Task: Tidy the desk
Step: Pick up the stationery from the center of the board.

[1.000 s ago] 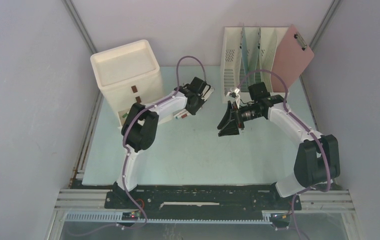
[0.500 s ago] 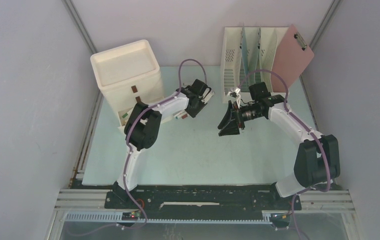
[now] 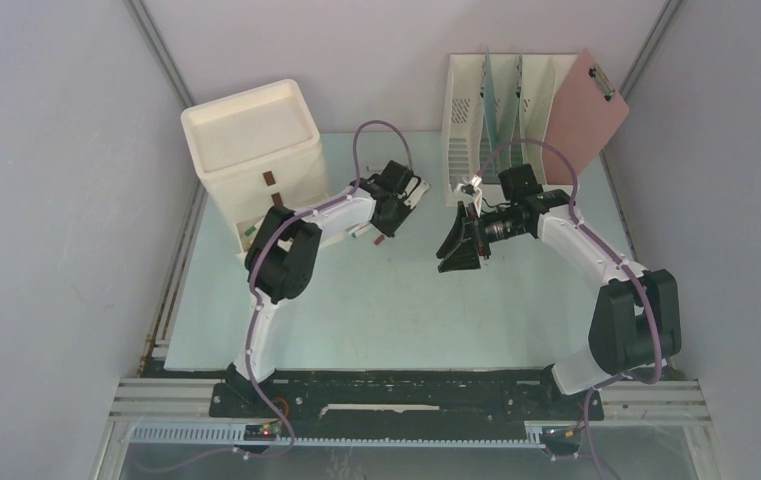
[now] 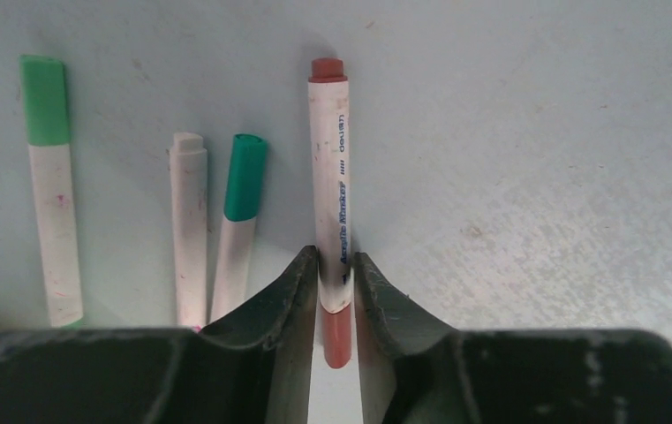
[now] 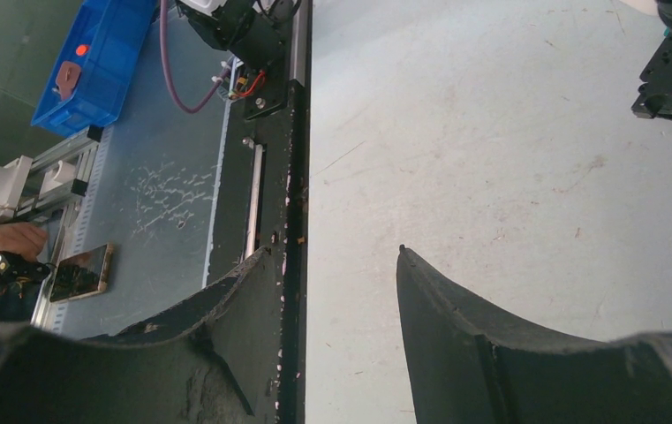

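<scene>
On the pale mint desk [image 3: 396, 300] my left gripper [image 4: 336, 256] is shut on a red-capped white marker [image 4: 328, 177], its fingers pressed against both sides of the barrel near the lower red end. The marker points away from the wrist and lies on or just above the desk. In the top view the left gripper [image 3: 381, 225] is beside the cream drawer unit [image 3: 251, 140]. My right gripper [image 3: 453, 245] hovers open over mid-desk with nothing between its fingers [image 5: 252, 265].
Left of the held marker lie a green-capped marker [image 4: 49, 177], a white marker [image 4: 189, 221] and a teal-capped marker [image 4: 242, 203]. A cream file rack [image 3: 501, 100] with a pink clipboard [image 3: 586, 115] stands at the back right. A black rail [image 5: 288, 177] edges the desk front.
The left gripper has shifted slightly toward the front of the desk beside the drawer unit, its elbow swinging a little. The right arm has not moved.
</scene>
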